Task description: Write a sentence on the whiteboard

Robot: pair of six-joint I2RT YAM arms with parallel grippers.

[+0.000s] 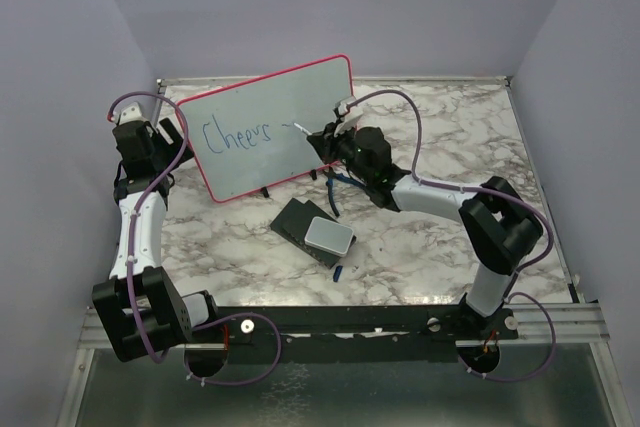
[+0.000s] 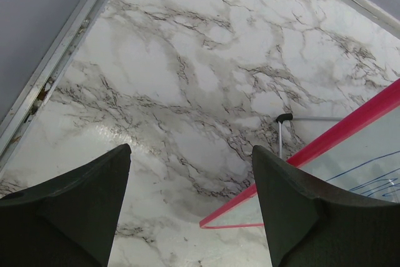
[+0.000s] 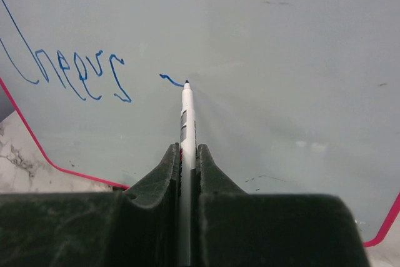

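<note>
Pinching a slim white marker (image 3: 187, 107) tight in the closed right hand (image 3: 185, 149), touching its tip to the large red-framed white whiteboard (image 1: 270, 137) standing at the back-left of the marbled surface (image 1: 440, 147), just right of the thin blue handwritten sentence (image 1: 237, 134). Showing only "Cheers" and a short stroke. Holding the left hand (image 2: 190, 151) wide open and empty beside the board's left corner, seeing only that corner from its wrist.

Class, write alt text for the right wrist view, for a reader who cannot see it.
The right pincer grips a white marker, its tip at the whiteboard, ending a short blue stroke. Blue handwriting to its left reads "Cheers".
</note>
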